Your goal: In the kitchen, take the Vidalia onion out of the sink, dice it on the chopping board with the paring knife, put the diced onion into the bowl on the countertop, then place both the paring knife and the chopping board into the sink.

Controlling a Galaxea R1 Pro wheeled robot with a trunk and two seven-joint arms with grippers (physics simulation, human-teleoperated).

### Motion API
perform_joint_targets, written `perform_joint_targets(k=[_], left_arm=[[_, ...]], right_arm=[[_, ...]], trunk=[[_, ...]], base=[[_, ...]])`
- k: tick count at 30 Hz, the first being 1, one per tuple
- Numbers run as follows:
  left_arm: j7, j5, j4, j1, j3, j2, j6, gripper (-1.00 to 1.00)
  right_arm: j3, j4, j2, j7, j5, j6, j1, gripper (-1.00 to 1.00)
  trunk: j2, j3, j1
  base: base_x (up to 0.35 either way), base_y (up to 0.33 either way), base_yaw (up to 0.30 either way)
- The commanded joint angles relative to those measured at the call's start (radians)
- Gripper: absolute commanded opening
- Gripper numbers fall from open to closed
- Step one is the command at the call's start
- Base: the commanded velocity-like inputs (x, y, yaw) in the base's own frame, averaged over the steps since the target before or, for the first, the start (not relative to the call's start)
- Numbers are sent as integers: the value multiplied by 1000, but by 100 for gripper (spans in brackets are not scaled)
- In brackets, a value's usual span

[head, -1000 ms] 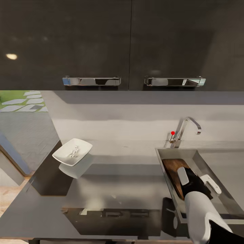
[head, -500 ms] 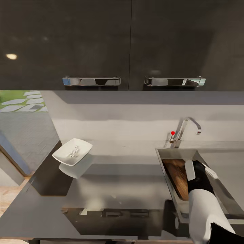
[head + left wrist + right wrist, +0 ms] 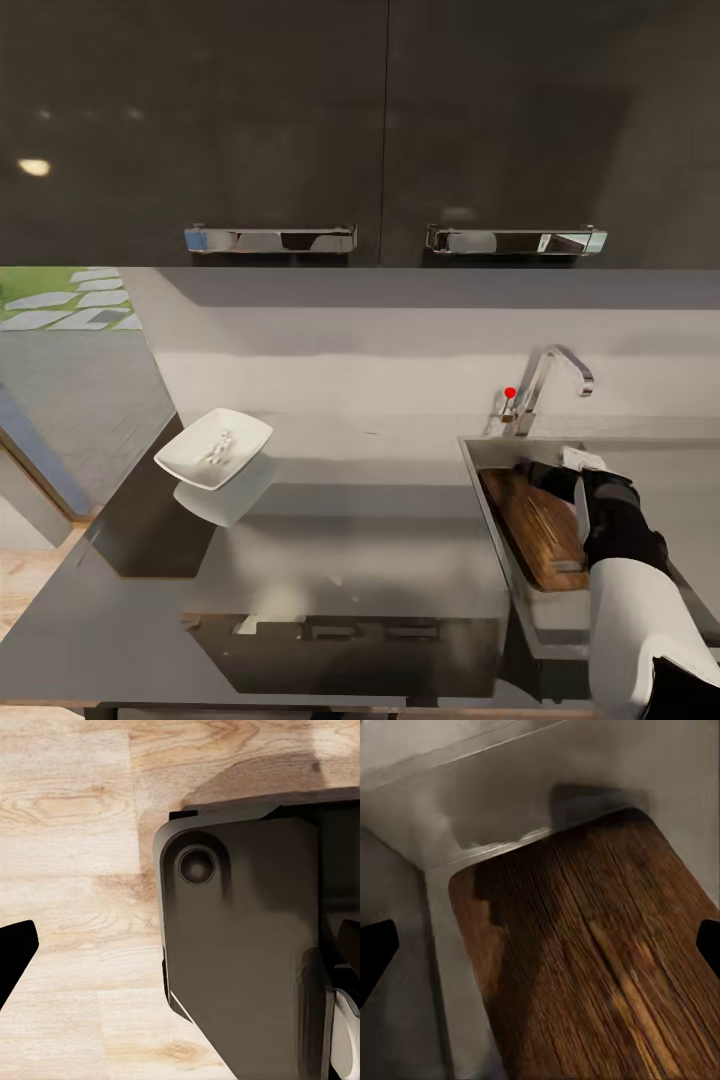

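The brown chopping board (image 3: 533, 522) lies inside the sink (image 3: 478, 478), along its left wall. My right gripper (image 3: 562, 470) hovers over the board's far end, near the faucet (image 3: 552, 384). In the right wrist view the gripper (image 3: 540, 945) is open, its dark fingertips (image 3: 375, 949) far apart with nothing between them, and the board's (image 3: 600, 967) rounded corner lies below. The white bowl (image 3: 213, 447) stands on the grey countertop (image 3: 350, 530) at the left with small white onion pieces (image 3: 216, 446) in it. The paring knife is out of view. My left gripper (image 3: 180, 945) hangs open beside the robot's base.
Dark wall cabinets with chrome handles (image 3: 270, 239) hang above the counter. The counter's left end (image 3: 130, 540) drops off beside an opening with paving outside. Below the left wrist are the wooden floor (image 3: 75, 832) and the robot's dark base (image 3: 240, 945).
My right gripper has moved from the board's middle toward the back of the sink, near the faucet. More of the board shows and it lies in the same place in the basin.
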Motion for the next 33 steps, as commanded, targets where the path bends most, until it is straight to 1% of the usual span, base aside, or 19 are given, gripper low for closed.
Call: perform_joint_targets(k=[1,2,3,4,8,14,33], left_arm=[[1,8,4,-2,-9,-1,-7,100],[1,8,4,-2,-9,-1,-7,100],[1,8,4,-2,-9,-1,-7,100],[1,8,4,-2,-9,-2,-7,100],[1,8,4,-2,-9,-2,-7,100],[1,8,4,-2,-9,-2,-7,100],[1,8,4,-2,-9,-2,-7,100]], right_arm=[[-3,-1,-17,181,92,5,-1,100],[-3,-1,-20,214,111,5,-1,100],[-3,-2,-25,283,163,5,-1,100],[-4,-2,-27,310,186,4,-1,100],[-4,-2,-30,348,217,1,-1,100],[-4,-2,-31,357,225,0,-1,100],[-3,-2,-30,358,226,0,-1,100]], trunk=[[-2,-2,1],[-2,-2,1],[-2,-2,1],[-2,-2,1],[-2,-2,1],[-2,-2,1],[-2,-2,1]], base=[[-56,0,0],[-79,0,0],[-148,0,0],[-192,15,0],[-246,58,0],[-290,97,0],[-298,105,0]])
